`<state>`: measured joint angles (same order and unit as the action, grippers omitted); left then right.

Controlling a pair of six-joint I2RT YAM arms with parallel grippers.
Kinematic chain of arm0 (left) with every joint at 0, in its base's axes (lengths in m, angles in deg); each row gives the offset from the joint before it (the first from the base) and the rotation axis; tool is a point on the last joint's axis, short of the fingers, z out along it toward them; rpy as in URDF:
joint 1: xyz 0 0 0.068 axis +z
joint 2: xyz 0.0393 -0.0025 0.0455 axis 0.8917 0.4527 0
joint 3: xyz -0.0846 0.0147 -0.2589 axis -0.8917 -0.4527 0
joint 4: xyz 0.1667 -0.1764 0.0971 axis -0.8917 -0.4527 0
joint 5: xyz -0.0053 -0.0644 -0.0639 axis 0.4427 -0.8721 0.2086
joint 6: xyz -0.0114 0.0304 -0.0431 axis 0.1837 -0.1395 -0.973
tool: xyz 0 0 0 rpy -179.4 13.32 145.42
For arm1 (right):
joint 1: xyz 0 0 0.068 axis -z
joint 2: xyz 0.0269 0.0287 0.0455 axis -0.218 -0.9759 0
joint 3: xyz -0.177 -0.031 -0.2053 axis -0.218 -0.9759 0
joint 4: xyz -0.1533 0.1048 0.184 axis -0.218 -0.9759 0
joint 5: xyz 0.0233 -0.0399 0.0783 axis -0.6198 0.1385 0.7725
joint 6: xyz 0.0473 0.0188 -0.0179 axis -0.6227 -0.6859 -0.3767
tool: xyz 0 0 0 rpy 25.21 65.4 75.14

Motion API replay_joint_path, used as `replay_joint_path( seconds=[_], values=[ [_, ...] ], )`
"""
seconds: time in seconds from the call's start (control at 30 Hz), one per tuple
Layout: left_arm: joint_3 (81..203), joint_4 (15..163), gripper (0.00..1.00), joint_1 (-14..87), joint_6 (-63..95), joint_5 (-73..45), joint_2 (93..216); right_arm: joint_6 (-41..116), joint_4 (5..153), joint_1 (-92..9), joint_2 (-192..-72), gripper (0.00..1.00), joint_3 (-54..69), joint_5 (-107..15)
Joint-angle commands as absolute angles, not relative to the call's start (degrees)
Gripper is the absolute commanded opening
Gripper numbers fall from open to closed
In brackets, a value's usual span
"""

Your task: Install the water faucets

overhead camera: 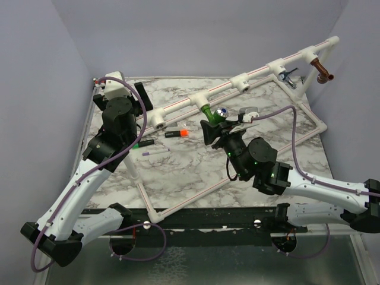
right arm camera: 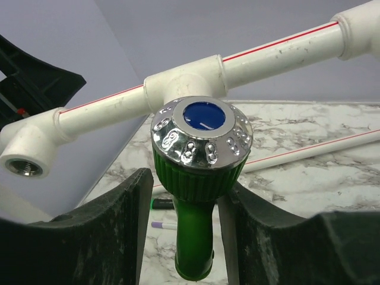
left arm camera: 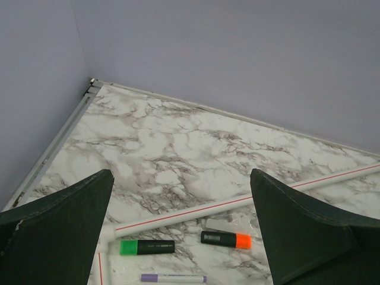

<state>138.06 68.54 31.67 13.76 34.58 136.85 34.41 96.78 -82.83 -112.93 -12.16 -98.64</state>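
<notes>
The step in hand looked like fitting the green faucet [right arm camera: 196,178] into the second tee [right arm camera: 184,80] from the left of the pipe frame [overhead camera: 178,104]. In the right wrist view the faucet filled the centre, its chrome, blue-centred knob facing the camera and the tee right behind it. The right claw [overhead camera: 218,126] was closing on the faucet, its fingers [right arm camera: 119,225] on both sides of the ribbed collar under the knob. Whether the thread had caught in the tee could not be seen.

The chrome faucet [overhead camera: 288,75] and the copper faucet [overhead camera: 324,72] already sat in fittings at the upper right of the top view, so the green one seemed the last.

The next move probably called for a turn about the faucet's own axis, keeping it square to the socket and ending with the spout down.

The left claw [left arm camera: 181,196] hung released and wide, with nothing between its fingers, at the upper left of the top view, apart from the work.

An empty threaded tee [right arm camera: 24,166] sat at the left of the right wrist view. An orange-capped marker [left arm camera: 225,239], a green-capped marker [left arm camera: 146,247] and a purple pen [left arm camera: 173,278] lay on the table [left arm camera: 178,142] below, clear of the turn. The pipe close behind the knob left the fingers little room to swing.
</notes>
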Motion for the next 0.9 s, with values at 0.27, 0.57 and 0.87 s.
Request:
replay_joint_path(
  seconds=[0.27,0.57,0.87],
  values=[
    [132.45,49.31,0.99,29.69,14.73,27.61,139.09,31.62,98.79,-83.08,-112.74,0.02,-12.56,-103.57],
    [132.50,49.27,0.99,29.69,14.82,27.61,138.93,8.73,100.72,-83.08,-111.84,0.00,-17.61,-104.12],
    [132.21,49.31,0.99,29.61,14.72,27.50,138.26,-11.89,103.89,-83.04,-111.14,0.01,-19.58,-101.98]
  ],
)
